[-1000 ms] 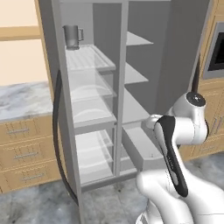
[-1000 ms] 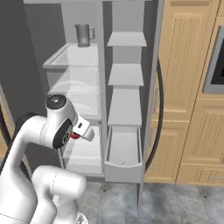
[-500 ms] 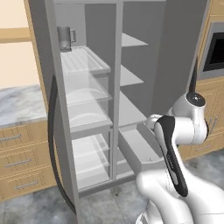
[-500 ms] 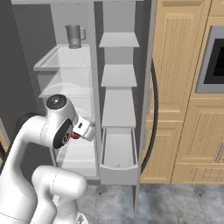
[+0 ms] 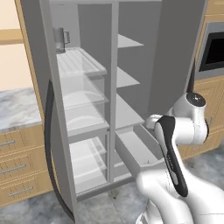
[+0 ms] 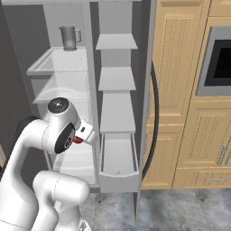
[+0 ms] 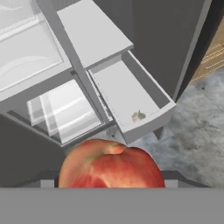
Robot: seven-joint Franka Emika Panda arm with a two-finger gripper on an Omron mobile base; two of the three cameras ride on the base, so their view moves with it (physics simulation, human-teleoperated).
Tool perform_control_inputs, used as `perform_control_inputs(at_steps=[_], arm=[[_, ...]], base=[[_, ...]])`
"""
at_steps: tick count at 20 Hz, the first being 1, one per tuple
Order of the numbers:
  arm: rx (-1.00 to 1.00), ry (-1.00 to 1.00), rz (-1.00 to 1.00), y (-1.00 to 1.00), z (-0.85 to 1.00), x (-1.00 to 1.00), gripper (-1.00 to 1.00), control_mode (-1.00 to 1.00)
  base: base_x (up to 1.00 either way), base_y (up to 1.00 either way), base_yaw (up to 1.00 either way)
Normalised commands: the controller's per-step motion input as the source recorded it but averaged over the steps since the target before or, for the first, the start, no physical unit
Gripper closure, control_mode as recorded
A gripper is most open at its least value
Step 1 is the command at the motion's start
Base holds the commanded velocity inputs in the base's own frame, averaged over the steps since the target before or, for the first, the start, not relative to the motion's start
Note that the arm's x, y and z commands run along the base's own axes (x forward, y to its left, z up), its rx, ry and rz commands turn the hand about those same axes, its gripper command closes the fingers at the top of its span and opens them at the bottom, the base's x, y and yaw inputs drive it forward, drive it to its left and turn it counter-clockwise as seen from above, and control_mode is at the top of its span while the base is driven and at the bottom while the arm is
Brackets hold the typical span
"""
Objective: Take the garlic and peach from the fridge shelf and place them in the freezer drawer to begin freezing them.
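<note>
Now we carry the peach, pinched in our gripper, toward the freezer drawer (garlic already lies inside).

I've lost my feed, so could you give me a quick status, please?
Hand holding peach. Garlic already in open freezer drawer. Nothing in the way.

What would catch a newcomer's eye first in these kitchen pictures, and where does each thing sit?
In the hand view, the red-orange peach looms largest, low and close to the camera. Behind it the freezer drawer stands pulled out, with the small beige garlic lying near its front wall. A grey pitcher stands on the fridge shelf at the top.
</note>
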Motion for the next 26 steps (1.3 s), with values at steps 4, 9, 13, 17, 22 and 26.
perform_control_inputs(at_steps=[4,9,13,17,22,26], arm=[[0.00,0.26,-0.04,-0.01,-0.42,0.47,1.00,-1.00],[0.00,0.31,-0.01,-0.17,-0.56,0.82,1.00,-1.00],[0.00,0.29,0.00,-0.12,-0.71,0.74,1.00,-1.00],[0.00,0.26,0.00,-0.01,-0.74,0.61,1.00,-1.00],[0.00,0.18,0.00,-0.04,-0.68,0.47,1.00,-1.00],[0.00,0.12,0.00,-0.17,-0.56,0.47,1.00,-1.00]], base=[[0.00,0.00,0.00],[0.00,0.00,0.00],[0.00,0.00,0.00],[0.00,0.00,0.00],[0.00,0.00,0.00],[0.00,0.00,0.00]])
